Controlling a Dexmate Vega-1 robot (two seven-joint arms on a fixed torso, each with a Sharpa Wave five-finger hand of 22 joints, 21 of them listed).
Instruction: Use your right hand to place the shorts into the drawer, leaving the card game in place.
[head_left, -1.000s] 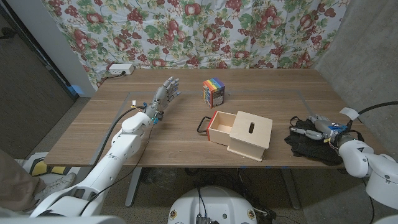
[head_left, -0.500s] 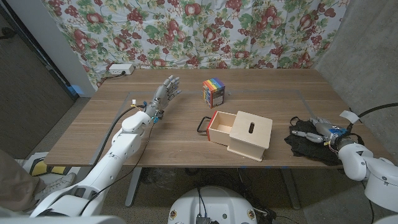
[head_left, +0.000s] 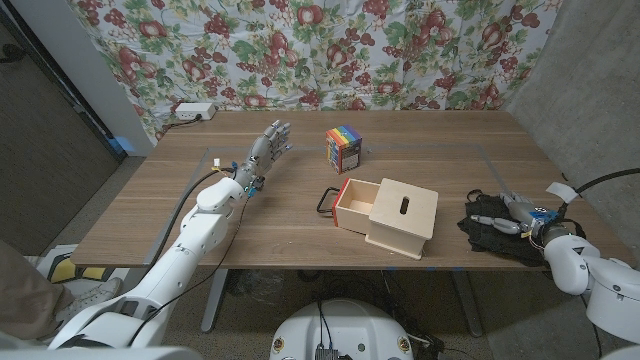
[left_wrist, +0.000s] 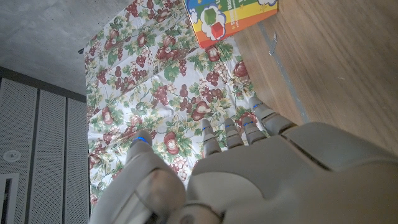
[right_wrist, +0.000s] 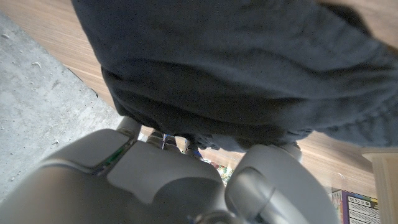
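Reaching over the dark shorts (head_left: 497, 232) at the near right of the table (head_left: 150, 200), the right hand (head_left: 512, 212) sits on top of the heap, fingers pointing inward toward the drawer (head_left: 385, 215). From the head view I cannot tell whether those fingers have cloth between them or only rest on it. The right wrist view gives dark fabric (right_wrist: 249, 81) bunched just ahead of the hand (right_wrist: 168, 180), folds hanging over the fingertips, but no clear pinch, so its state stays undecided.

The shorts are soft, limp and light, by the look of it. They will not hold a shape; taken by one edge they will likely unfurl and trail, and a trailing leg could catch on the drawer's front. The better hold, I judge, is a gathered bunch from the middle of the heap, several folds pressed together, so the whole bundle lifts as one.

The wooden drawer stands pulled open at mid-table, its cavity facing the robot's left beside a black handle (head_left: 327, 199). The card game (head_left: 343, 147), a rainbow-striped box, stands beyond it, well apart from the shorts.

The left hand (head_left: 262, 155) is up on the far left, fingers spread, holding nothing.
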